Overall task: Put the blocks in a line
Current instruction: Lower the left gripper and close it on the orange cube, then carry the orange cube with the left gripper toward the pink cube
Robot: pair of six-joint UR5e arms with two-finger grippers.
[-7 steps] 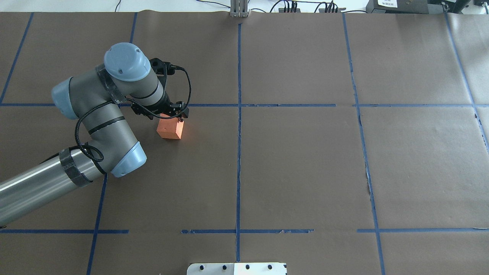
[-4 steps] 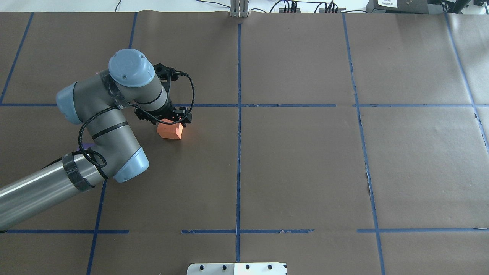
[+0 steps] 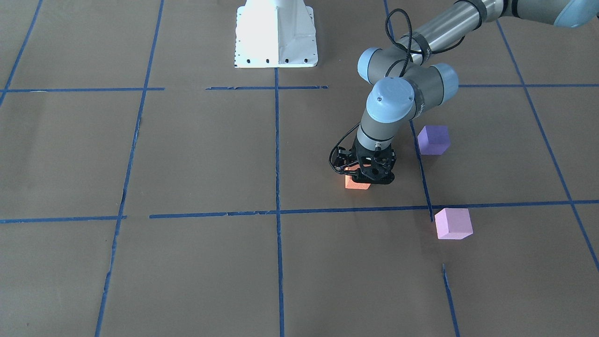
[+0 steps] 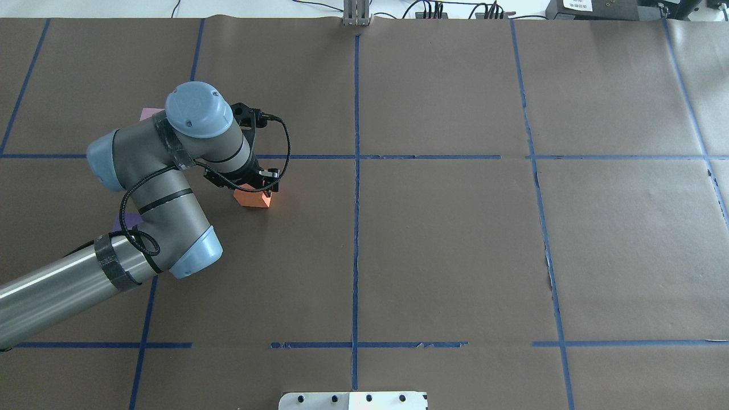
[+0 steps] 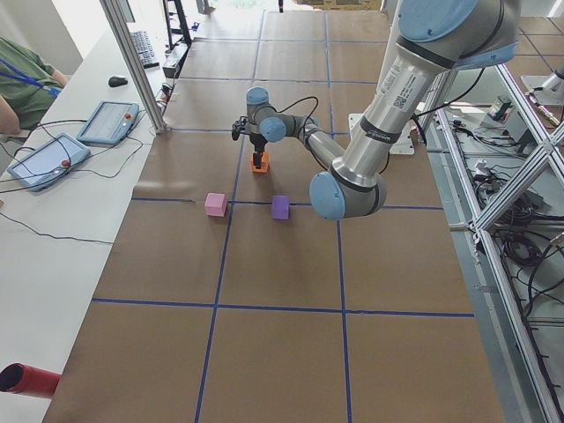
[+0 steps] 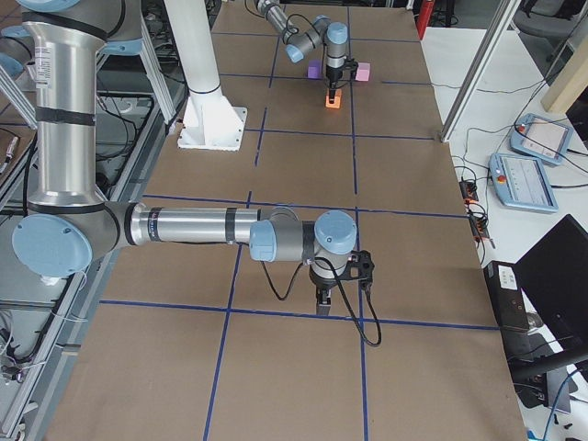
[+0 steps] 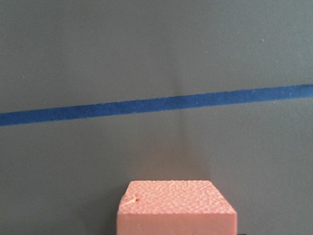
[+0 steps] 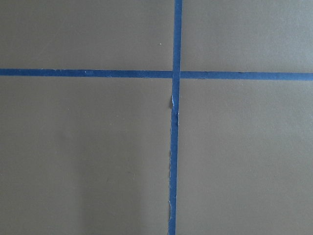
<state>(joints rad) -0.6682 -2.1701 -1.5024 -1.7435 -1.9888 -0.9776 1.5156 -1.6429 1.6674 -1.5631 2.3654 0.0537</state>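
Observation:
The orange block (image 3: 356, 183) sits on the brown paper just on the robot's side of a blue tape line. It also shows in the overhead view (image 4: 252, 199) and fills the bottom of the left wrist view (image 7: 176, 205). My left gripper (image 3: 369, 177) points straight down with its jaws apart astride the block, low over the table. The violet-purple block (image 3: 434, 139) lies behind the left arm. The pale pink block (image 3: 452, 223) lies beside the tape line. My right gripper (image 6: 322, 303) hangs low over a tape line far away; I cannot tell its state.
The white robot base plate (image 3: 276, 32) stands at the table's robot side. Blue tape lines (image 4: 356, 171) divide the brown paper into squares. The left arm's elbow (image 4: 148, 188) hides most of the purple block from overhead.
My left gripper has come lower over the orange block and covers more of it. The arm's elbow shifted slightly right. The block has not moved.

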